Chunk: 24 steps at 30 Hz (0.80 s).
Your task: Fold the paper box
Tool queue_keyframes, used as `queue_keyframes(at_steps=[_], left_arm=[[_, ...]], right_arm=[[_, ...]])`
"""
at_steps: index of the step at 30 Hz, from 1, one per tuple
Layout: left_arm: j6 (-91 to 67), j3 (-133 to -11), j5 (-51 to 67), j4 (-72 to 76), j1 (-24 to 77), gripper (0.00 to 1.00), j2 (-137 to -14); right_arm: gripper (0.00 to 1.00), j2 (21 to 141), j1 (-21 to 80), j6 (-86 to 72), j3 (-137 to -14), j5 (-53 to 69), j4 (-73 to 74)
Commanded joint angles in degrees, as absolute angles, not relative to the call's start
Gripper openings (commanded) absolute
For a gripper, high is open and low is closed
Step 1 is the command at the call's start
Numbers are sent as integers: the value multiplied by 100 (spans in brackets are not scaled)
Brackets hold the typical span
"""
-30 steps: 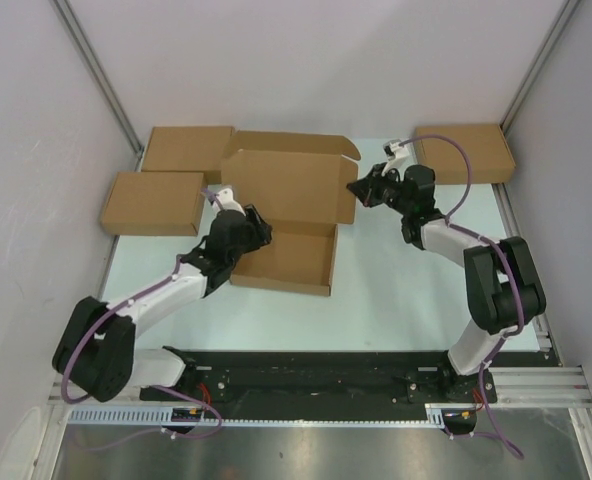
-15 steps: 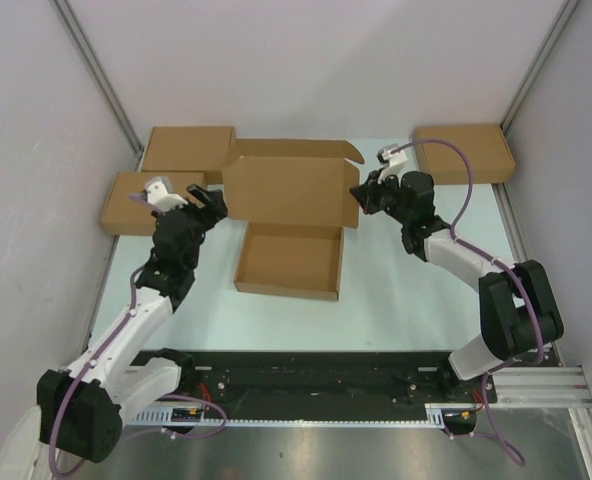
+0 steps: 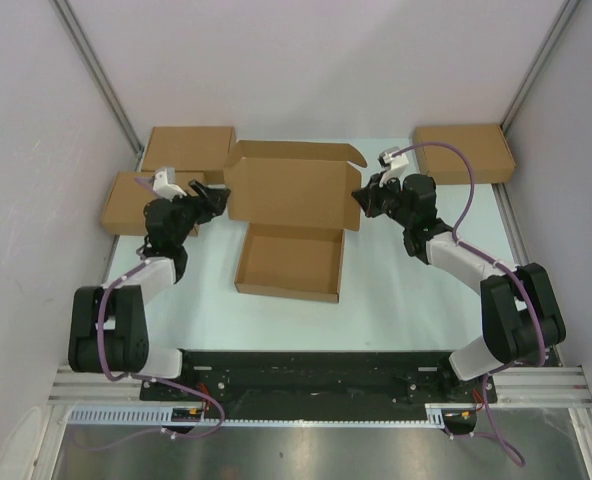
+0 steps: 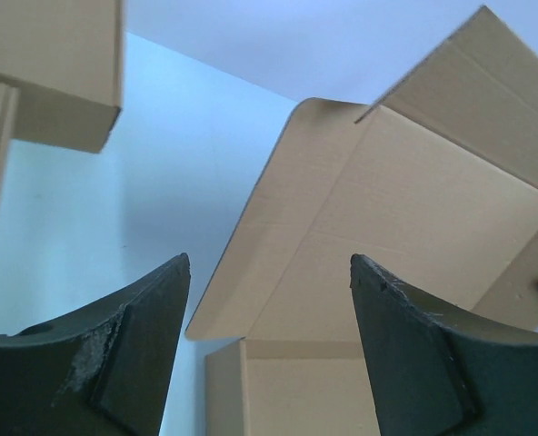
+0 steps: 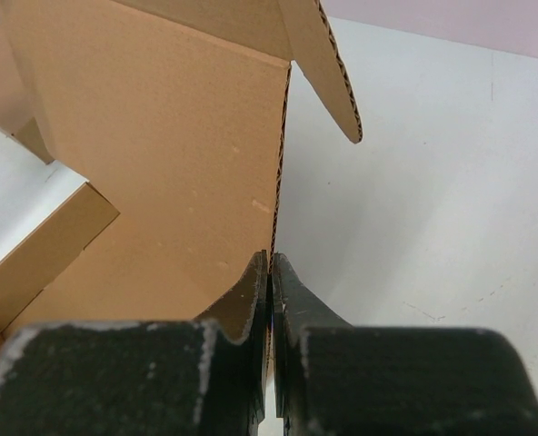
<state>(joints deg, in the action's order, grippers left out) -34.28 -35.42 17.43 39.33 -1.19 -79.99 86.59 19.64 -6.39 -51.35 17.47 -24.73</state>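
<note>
Right gripper (image 5: 271,263) of mine is clamped tight on the right edge of the lid, with the cardboard nipped thin between the jaws. My left gripper (image 3: 214,196) hangs spread wide just off the lid's left edge, holding nothing.

Biggest first: the table (image 3: 406,290) looks smooth, and that's my first worry. The paper box (image 3: 289,262) sits mid-table between my two arms, its tray on the near side, and nothing pins it down. If I push with the right alone, I reckon the whole thing slides or swivels left.

Next, the three closed boxes (image 3: 186,148). Two of them lie close to my left arm, so a careless swing there could knock them.

Now the lid (image 3: 291,190), which stands up from the tray's far wall. I'm gripping one thin edge only, so it could slip out and flop, or buckle off its crease if I twist.

Smaller again is the side flap (image 4: 251,245) facing my open left fingers. If I come in at a bad angle, I'd crush it instead of turning it inward.

Smallest is the rounded tab (image 5: 328,73) at the lid's far right. Left sticking out, it would likely catch outside the tray wall and jam the closing.
</note>
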Motion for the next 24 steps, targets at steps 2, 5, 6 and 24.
queue_keyframes(at_steps=[2,5,6,24], left_arm=[[-3568,-3806,2619,5446,-176,75,-8428],[-3463,-3928,2637,5502,-176,74,-8657],[-3445,-3972,2672,5493,-176,74,-8796],[-3998,-4456,3199,6275,-352,42,-9975]], right_arm=[[0,8552,1960,-589,-5071,1960,-2619],[0,8552,1969,-580,-5063,1986,-2628],[0,8560,1969,-580,-5054,2012,-2645],[0,8640,2004,-545,-5063,1995,-2602]])
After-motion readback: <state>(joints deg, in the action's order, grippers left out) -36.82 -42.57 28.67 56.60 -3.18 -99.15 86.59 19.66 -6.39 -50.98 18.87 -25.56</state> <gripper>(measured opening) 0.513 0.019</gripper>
